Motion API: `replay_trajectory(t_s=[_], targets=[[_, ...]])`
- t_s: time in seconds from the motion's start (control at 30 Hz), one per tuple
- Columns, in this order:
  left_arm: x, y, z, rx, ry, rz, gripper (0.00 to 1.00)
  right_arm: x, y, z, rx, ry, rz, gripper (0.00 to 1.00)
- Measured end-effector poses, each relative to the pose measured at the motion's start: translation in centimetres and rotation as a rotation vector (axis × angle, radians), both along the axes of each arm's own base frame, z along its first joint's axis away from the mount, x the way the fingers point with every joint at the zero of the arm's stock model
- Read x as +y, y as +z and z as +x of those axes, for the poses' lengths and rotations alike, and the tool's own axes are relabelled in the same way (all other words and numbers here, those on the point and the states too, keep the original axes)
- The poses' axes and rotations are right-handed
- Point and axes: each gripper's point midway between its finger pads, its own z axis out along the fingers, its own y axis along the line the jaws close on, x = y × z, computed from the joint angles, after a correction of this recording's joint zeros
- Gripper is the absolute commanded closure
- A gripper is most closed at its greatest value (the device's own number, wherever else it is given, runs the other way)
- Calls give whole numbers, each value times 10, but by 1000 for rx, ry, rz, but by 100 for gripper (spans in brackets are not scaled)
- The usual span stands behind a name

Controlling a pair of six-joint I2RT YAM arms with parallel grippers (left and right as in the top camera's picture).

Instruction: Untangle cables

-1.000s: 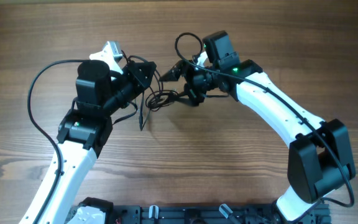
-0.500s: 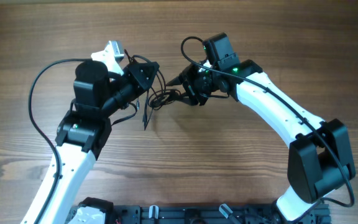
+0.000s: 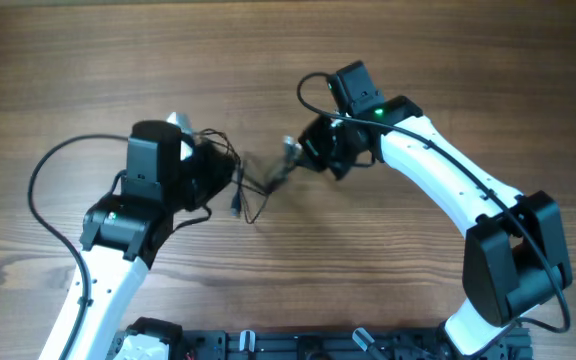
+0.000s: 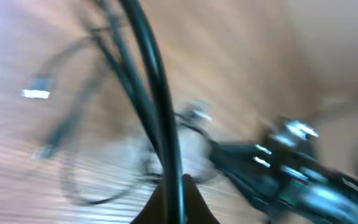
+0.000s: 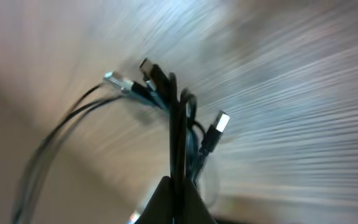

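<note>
The cables are thin black wires stretched between my two grippers above the wooden table. My left gripper is shut on one end of the bunch; in the blurred left wrist view a black cable runs down between the closed left gripper. My right gripper is shut on the other end, a silver plug beside it. The right wrist view shows the cables pinched in the right gripper, with plug ends fanning out above.
The table is bare wood. The thicker black arm cable loops left of the left arm. A black rail runs along the near edge. The right arm shows in the left wrist view.
The right gripper has shut on the cables. The left arm has pulled back and down to the left, drawing the tangle out between the two grippers.
</note>
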Motion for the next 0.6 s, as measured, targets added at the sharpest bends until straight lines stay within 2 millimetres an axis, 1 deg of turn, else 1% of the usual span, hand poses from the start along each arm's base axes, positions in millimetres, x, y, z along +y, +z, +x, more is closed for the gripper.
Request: replay_trajectory(t_s=[0.07, 0.1, 0.17, 0.2, 0.3, 0.4, 0.47, 0.57, 0.6], targets=[[23, -9, 0, 24, 78, 75, 96, -20, -9, 0, -3, -7, -89, 96], [31, -10, 2, 22, 106, 94, 96, -29, -12, 3, -22, 2, -125, 96], [56, -10, 8, 19, 194, 125, 96, -46, -16, 10, -71, 41, -189, 96], [66, -10, 9, 20, 225, 130, 96, -53, -17, 10, -77, 52, -213, 96], [102, -10, 13, 26, 343, 134, 96, -85, -23, 8, -45, 55, -286, 96], [115, -8, 15, 23, 380, 64, 96, -90, -19, 9, -46, 68, -258, 96], [117, -4, 18, 7, 380, 23, 96, -90, -18, 10, -59, 91, -249, 96], [117, 4, 26, -34, 370, -10, 96, -85, -14, 16, -130, 184, -208, 96], [118, 6, 28, -49, 368, -9, 96, -80, -10, 22, -192, 257, -165, 96]])
